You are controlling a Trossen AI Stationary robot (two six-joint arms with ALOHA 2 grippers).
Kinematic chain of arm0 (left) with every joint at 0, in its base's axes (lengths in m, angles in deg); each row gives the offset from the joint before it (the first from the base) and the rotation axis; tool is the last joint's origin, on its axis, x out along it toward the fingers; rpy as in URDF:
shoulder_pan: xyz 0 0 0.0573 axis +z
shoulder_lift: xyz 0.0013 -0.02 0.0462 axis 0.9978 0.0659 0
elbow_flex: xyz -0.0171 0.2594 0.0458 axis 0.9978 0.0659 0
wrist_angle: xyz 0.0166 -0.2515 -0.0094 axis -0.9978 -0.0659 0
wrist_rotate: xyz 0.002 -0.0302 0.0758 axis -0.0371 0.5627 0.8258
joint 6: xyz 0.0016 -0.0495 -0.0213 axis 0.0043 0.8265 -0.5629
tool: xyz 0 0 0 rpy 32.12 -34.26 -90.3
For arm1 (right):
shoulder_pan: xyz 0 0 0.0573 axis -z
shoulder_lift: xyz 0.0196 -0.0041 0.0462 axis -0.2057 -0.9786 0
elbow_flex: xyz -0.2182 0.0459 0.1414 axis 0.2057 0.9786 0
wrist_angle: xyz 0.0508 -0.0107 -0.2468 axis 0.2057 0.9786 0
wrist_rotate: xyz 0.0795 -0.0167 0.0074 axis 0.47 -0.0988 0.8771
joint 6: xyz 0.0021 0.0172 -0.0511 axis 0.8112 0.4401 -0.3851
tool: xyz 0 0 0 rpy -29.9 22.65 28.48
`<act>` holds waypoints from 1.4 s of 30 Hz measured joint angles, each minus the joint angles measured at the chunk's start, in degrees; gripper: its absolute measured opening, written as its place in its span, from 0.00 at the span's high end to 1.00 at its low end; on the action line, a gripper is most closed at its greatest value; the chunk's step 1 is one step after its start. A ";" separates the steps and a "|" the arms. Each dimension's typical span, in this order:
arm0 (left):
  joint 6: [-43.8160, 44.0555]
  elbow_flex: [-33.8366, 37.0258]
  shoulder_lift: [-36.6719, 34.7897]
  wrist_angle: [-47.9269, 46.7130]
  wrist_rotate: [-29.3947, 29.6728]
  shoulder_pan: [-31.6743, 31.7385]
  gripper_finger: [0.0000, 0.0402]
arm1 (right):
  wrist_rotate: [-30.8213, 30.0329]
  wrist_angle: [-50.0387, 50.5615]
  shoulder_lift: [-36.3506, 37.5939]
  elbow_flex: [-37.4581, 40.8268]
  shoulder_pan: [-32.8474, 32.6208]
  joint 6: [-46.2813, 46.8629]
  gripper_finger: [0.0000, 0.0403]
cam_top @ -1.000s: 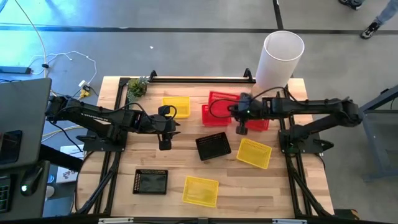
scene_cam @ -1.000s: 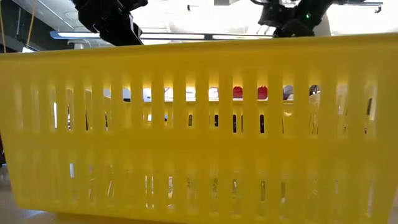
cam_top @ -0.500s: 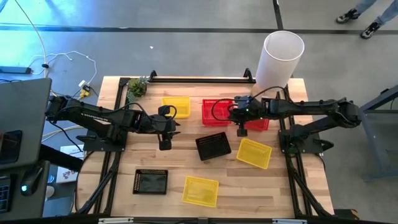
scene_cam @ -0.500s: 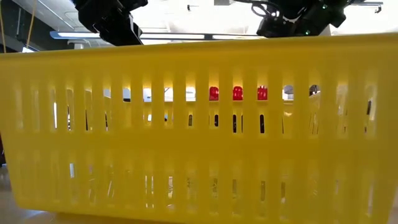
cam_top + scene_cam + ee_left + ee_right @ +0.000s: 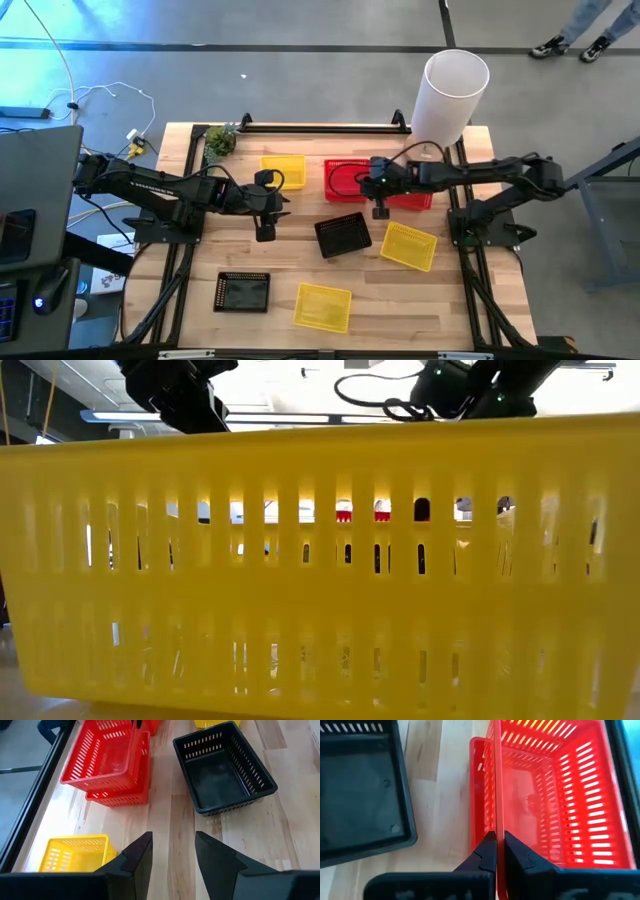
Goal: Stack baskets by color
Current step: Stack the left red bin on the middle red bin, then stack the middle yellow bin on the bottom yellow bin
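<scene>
Right tool (image 5: 496, 851) clamped on red basket (image 5: 555, 795) rim, beside black basket (image 5: 360, 790).

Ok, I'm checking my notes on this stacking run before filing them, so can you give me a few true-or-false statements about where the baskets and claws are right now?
1. The right claw is shut on the wall of a red basket. True.
2. The left claw holds a yellow basket. False: its fingers are open and empty, above bare table.
3. A black basket lies in the middle of the table. True.
4. All three yellow baskets are already stacked. False: they lie apart, one at the back, one on the right, one at the front.
5. A tall white cylinder stands at the far right corner. True.
</scene>
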 joint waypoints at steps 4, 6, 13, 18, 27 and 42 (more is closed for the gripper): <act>-0.01 0.00 0.00 -0.05 0.00 -0.02 0.67 | -0.29 0.05 -1.32 0.00 0.00 0.31 1.00; 0.00 0.00 0.00 -0.04 0.00 -0.02 0.67 | -0.48 0.26 -1.97 0.00 0.00 0.28 1.00; -0.02 0.00 0.00 -0.02 0.00 -0.02 0.67 | -1.27 0.04 -3.15 0.00 0.00 0.19 0.99; -0.02 0.00 0.00 -0.01 0.02 -0.02 0.67 | -1.29 -0.13 -3.15 0.00 0.00 1.34 0.95; -0.02 0.00 0.00 0.00 0.02 -0.02 0.67 | -2.58 -0.10 -3.06 0.00 -0.02 3.03 0.80; -0.01 0.00 0.00 -0.07 0.01 -0.02 0.67 | -2.12 10.35 7.49 -0.07 -2.64 16.18 0.73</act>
